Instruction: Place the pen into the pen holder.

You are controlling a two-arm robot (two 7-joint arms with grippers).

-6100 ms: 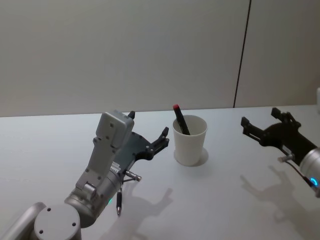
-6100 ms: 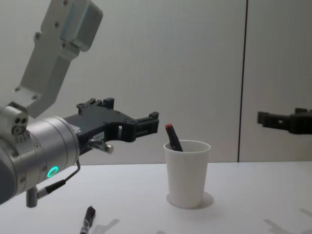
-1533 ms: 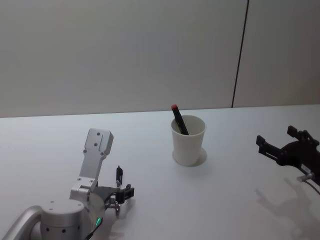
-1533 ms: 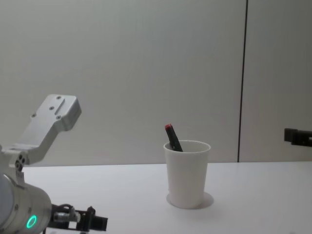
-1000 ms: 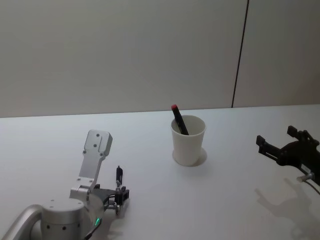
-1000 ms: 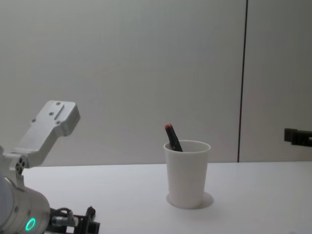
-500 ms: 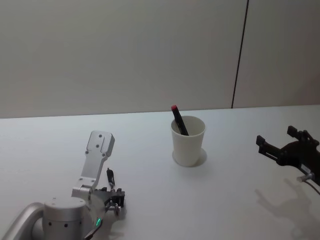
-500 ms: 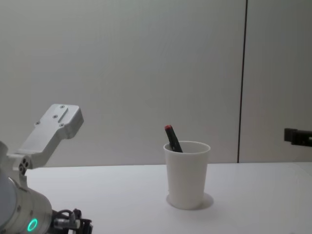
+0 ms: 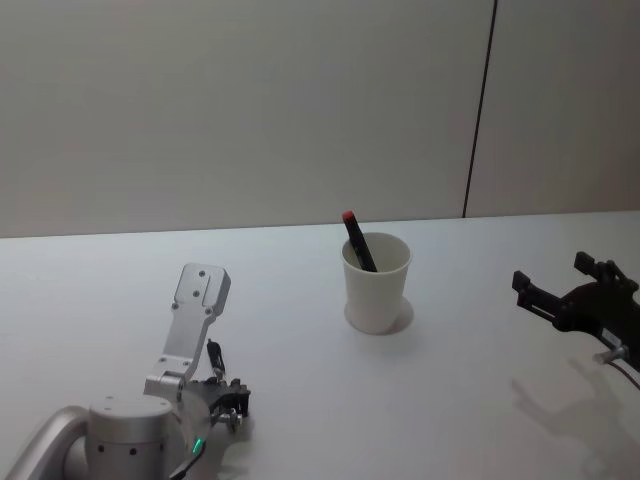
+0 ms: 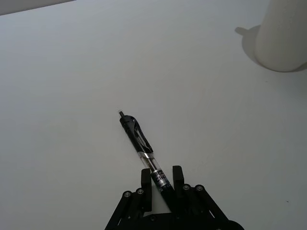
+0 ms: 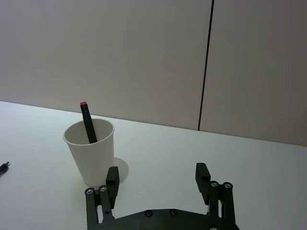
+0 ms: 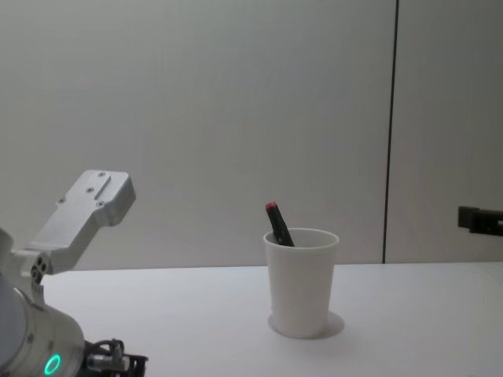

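The black click pen (image 10: 141, 143) is pinched toward its writing tip by the left gripper (image 10: 161, 178) low over the desk (image 10: 72, 57), well apart from the paper-cup pen holder (image 9: 376, 285), so the grasp looks made and the next move should lift it over the rim, while the right gripper (image 9: 560, 295) idles open.

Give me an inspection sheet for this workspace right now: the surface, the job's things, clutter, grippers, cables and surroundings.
Surface: white table, no spills or marks seen.
Job's things: black pen near the table's left front, its front part between the left gripper's fingers; white paper cup upright at mid-table, well apart from the pen.
Clutter: a red-topped marker leans inside the cup; nothing else seen.
Grippers: left gripper low over the table, fingers closed on the pen; right gripper hangs above the table's right side, fingers open, holding nothing.
Cables: a thin lead at the right wrist, away from the cup.
Surroundings: plain wall with a dark vertical seam.
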